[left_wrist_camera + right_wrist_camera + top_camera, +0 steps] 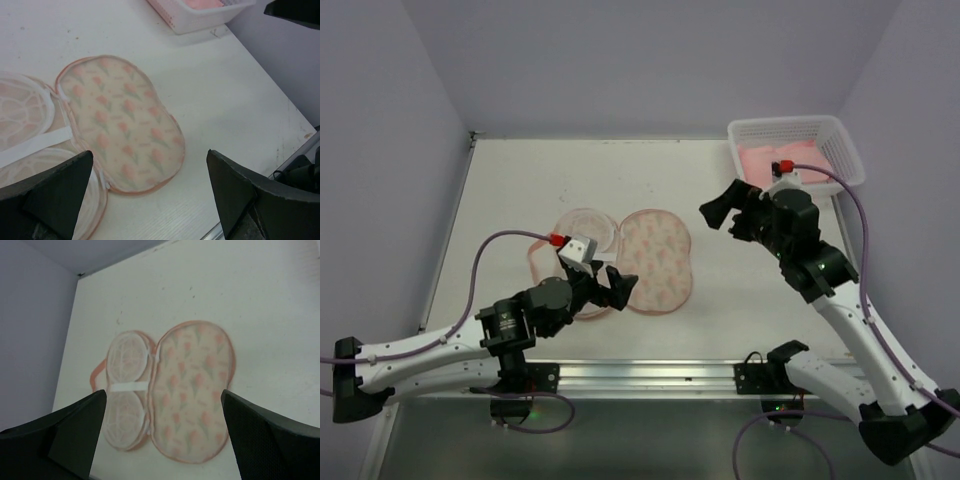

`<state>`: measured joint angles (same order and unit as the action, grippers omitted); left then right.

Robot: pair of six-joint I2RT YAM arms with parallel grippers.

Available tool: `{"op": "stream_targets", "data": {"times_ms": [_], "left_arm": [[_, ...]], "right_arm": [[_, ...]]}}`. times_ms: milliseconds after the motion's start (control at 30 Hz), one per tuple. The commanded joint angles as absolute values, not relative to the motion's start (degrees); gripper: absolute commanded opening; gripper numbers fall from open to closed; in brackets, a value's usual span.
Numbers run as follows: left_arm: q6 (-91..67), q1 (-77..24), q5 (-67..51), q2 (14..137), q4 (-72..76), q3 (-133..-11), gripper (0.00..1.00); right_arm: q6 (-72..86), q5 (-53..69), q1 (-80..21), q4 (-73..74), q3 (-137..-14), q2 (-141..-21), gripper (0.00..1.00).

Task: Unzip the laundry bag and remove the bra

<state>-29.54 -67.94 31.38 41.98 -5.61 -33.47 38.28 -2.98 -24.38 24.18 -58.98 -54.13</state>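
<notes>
The laundry bag (657, 258) lies unzipped and spread flat on the table. Its tulip-printed half (125, 120) is on the right and its see-through mesh half (125, 385), crossed by a white strap, is on the left. The bra (775, 157), a pale pink fabric, lies in the white basket at the back right. My left gripper (610, 288) hovers open over the bag's near edge, empty (150, 160). My right gripper (725, 205) hangs open above the table right of the bag, between bag and basket, with nothing between its fingers (163, 395).
The white lattice basket (840, 140) stands in the back right corner, also seen in the left wrist view (200, 20). Lilac walls close off the left, back and right. A metal rail (640, 375) runs along the near table edge.
</notes>
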Motion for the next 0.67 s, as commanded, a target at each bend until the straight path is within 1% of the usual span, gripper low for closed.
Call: {"op": "stream_targets", "data": {"times_ms": [0, 67, 100, 133, 267, 467, 633], "left_arm": [[-29.88, -68.03, 33.48, 39.56, -3.01, -31.39, 1.00], [-28.31, -67.94, 33.40, 36.84, 2.68, -28.14, 1.00], [-28.30, -67.94, 33.49, 35.96, 3.94, -26.99, 1.00], [-28.04, -67.94, 34.01, 35.43, 4.65, -26.29, 1.00], [-29.97, -67.94, 37.26, 36.47, 0.36, -28.55, 1.00], [-30.15, -67.94, 35.33, 36.47, 0.53, -30.67, 1.00], [-29.88, -67.94, 35.68, 37.61, 0.18, -31.46, 1.00]], "right_arm": [[37.18, 1.93, -27.32, 29.87, -57.05, -50.46, 0.99], [36.48, 1.67, -30.74, 30.41, -52.23, -46.69, 0.99], [36.13, 1.41, -31.37, 30.24, -52.21, -45.19, 0.99], [35.78, 1.23, -31.55, 29.45, -49.51, -41.87, 0.99], [33.67, 3.07, -31.47, 26.72, -44.30, -35.00, 0.99], [32.08, 4.92, -31.47, 25.84, -40.44, -31.47, 0.99], [31.29, 3.43, -31.55, 25.23, -38.85, -30.59, 0.99]]}}
